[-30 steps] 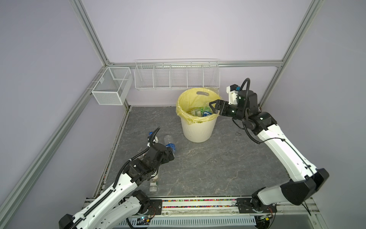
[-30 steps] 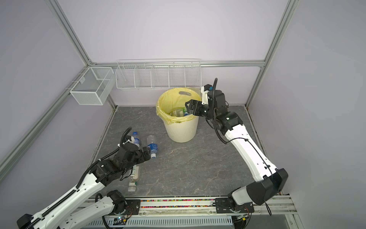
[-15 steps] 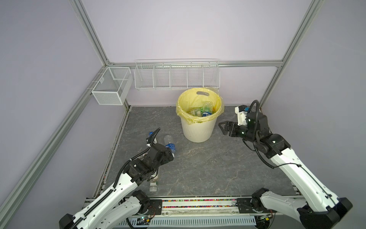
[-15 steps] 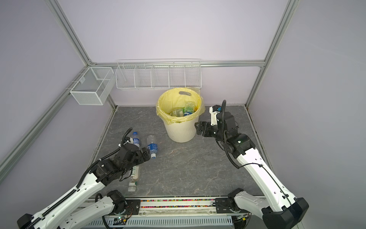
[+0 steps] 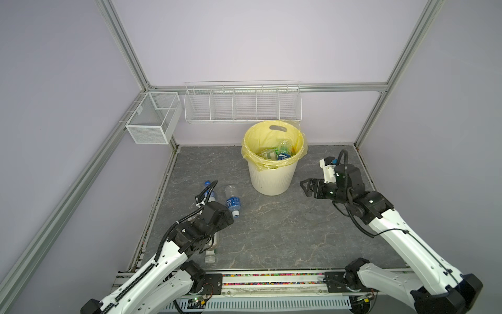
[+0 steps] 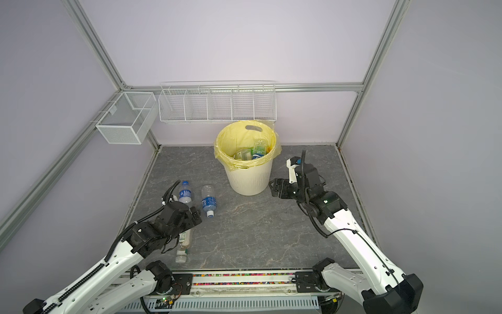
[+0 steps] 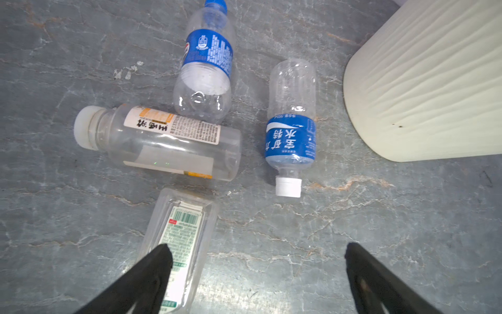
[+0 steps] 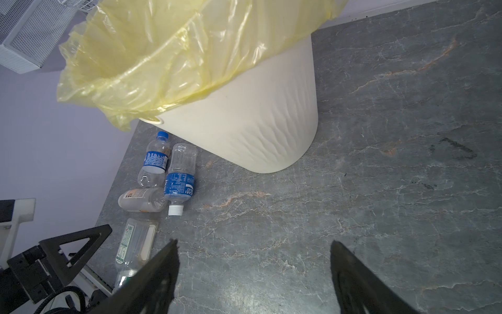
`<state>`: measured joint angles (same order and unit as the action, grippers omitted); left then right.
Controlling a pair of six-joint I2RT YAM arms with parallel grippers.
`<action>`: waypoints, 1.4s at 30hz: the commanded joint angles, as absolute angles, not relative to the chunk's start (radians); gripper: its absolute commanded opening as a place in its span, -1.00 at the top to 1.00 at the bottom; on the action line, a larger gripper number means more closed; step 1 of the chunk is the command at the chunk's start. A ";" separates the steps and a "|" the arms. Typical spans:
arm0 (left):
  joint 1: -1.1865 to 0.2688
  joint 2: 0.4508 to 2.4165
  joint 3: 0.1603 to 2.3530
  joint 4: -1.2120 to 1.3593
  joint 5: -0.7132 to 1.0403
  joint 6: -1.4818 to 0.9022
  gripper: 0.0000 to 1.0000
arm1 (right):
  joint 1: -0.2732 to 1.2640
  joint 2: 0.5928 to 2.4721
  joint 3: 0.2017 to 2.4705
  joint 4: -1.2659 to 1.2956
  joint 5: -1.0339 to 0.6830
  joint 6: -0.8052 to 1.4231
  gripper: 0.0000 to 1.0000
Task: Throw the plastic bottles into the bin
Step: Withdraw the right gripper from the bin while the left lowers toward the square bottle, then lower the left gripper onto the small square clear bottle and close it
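The cream ribbed bin [image 5: 273, 176] with its yellow bag stands at the back middle, with several plastic bottles [image 5: 284, 149] inside. More bottles lie on the floor to its left: a blue-label one with a white cap [image 7: 290, 138], a blue-capped one [image 7: 207, 62], a clear one with a white-orange label [image 7: 163, 141] and a green-white-label one [image 7: 182, 244]. My left gripper [image 7: 258, 248] hovers open just short of them, one finger over the green-white bottle. My right gripper [image 8: 254, 243] is open and empty, well above the floor to the front right of the bin.
A long white wire basket [image 5: 243, 104] hangs on the back wall just above the bin. A smaller mesh basket [image 5: 152, 118] hangs at the left corner. Aluminium frame posts and purple walls bound the grey stone floor [image 5: 285, 231].
My right gripper has come away from over the bin's rim, toward the front and to the right, still well above the floor. The left arm has shifted slightly toward the front left.
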<state>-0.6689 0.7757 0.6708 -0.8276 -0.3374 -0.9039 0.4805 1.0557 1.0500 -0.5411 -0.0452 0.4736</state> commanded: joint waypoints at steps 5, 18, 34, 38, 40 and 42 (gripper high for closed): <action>-0.563 0.733 0.594 -0.835 -0.298 -0.855 -0.99 | 0.484 1.018 1.010 -0.524 -0.049 0.475 -0.76; -0.466 0.819 0.521 -0.700 -0.242 -0.787 -0.99 | 0.484 1.008 0.999 -0.532 -0.033 0.488 -0.76; -0.466 0.809 0.423 -0.642 -0.243 -0.795 -0.99 | 0.485 1.028 0.994 -0.521 -0.037 0.495 -0.76; -0.467 0.809 0.409 -0.623 -0.218 -0.797 -0.99 | 0.483 1.028 0.991 -0.522 -0.037 0.497 -0.76; -0.466 0.822 0.400 -0.614 -0.207 -0.797 -0.99 | 0.484 1.024 0.989 -0.523 -0.035 0.499 -0.76; -0.466 0.835 0.394 -0.611 -0.195 -0.794 -0.99 | 0.484 1.024 0.988 -0.525 -0.035 0.500 -0.76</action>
